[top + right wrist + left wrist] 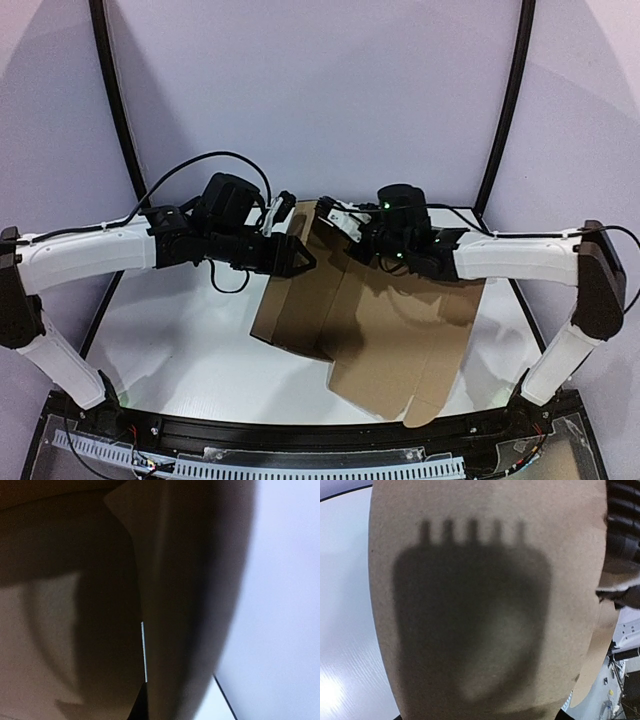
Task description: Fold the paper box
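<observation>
Lying across the middle of the white surface (pixel 170 330), the paper box (pixel 400 340) is half raised. Its left part stands up as a darker wall, while the right part spreads flat, with one corner close to the black rail at the near edge. Bare white surface shows to the left of the box and a narrow strip to its right. Behind it are the lilac backdrop and two black poles.

The left gripper (pixel 297 257) points right and sits against the upright wall near its top edge. From its own wrist camera the cardboard (pixel 470 510) fills the view and carries only a shadow, so I cannot tell how wide the jaws stand.

The right gripper (pixel 335 215) is at the back edge of the box and fully closed. Its wrist view shows only dim cardboard (pixel 50 645) and a flap edge very close, so whether a flap is pinched cannot be told.

Both white forearms reach inward, roughly level, from the two sides (the elbows are out wide and the black wrists nearly meet over the back of the box).
</observation>
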You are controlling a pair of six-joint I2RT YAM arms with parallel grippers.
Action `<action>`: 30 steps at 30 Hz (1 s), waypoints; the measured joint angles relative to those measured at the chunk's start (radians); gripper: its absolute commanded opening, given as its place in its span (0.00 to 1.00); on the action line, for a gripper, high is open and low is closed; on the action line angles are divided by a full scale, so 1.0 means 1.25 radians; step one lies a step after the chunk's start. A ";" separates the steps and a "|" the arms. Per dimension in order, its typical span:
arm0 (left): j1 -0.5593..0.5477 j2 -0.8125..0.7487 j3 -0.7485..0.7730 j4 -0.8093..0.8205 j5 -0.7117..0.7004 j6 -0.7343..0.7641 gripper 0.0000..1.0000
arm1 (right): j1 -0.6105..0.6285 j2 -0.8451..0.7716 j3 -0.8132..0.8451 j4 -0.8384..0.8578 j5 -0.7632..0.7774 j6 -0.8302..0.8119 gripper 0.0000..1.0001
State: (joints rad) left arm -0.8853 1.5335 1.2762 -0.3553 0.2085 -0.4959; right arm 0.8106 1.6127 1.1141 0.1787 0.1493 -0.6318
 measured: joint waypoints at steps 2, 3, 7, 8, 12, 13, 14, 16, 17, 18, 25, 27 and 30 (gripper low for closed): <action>0.007 0.004 0.000 -0.001 -0.012 0.001 0.38 | 0.012 0.023 0.000 0.040 0.040 0.012 0.00; 0.011 0.007 0.000 -0.001 -0.016 0.002 0.38 | 0.017 0.034 0.000 0.057 0.059 0.025 0.00; 0.016 0.015 0.000 -0.001 -0.024 -0.003 0.38 | 0.033 0.057 0.000 0.087 0.110 0.088 0.06; 0.016 0.015 0.000 -0.001 -0.024 -0.004 0.37 | 0.034 0.058 -0.001 0.090 0.109 0.103 0.11; 0.013 0.015 0.001 -0.007 -0.006 -0.014 0.36 | 0.024 0.044 -0.023 0.092 0.058 0.134 0.35; 0.010 0.015 0.000 -0.009 0.000 -0.020 0.36 | 0.021 0.037 -0.031 0.092 0.038 0.141 0.38; 0.004 0.015 0.001 -0.008 0.005 -0.026 0.36 | 0.017 0.027 -0.038 0.089 0.018 0.145 0.40; -0.009 0.015 0.000 -0.006 0.007 -0.039 0.36 | 0.012 0.009 -0.045 0.078 -0.009 0.146 0.41; -0.011 0.013 0.000 -0.004 0.007 -0.044 0.36 | 0.011 0.000 -0.045 0.073 -0.015 0.146 0.43; -0.013 0.011 0.000 -0.002 0.007 -0.049 0.36 | 0.011 -0.007 -0.046 0.069 -0.020 0.146 0.46; -0.022 -0.013 -0.004 0.014 0.007 -0.069 0.36 | 0.011 -0.079 -0.041 0.011 -0.090 0.147 0.75; -0.022 -0.020 -0.010 0.018 0.003 -0.075 0.35 | 0.011 -0.106 -0.034 -0.018 -0.115 0.145 0.75; -0.021 -0.024 -0.024 0.022 -0.005 -0.088 0.32 | 0.011 -0.159 -0.023 -0.065 -0.145 0.149 0.63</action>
State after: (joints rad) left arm -0.9122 1.5040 1.2462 -0.3283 0.2026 -0.6062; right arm 0.8242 1.4142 1.0855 0.0969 -0.0324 -0.4458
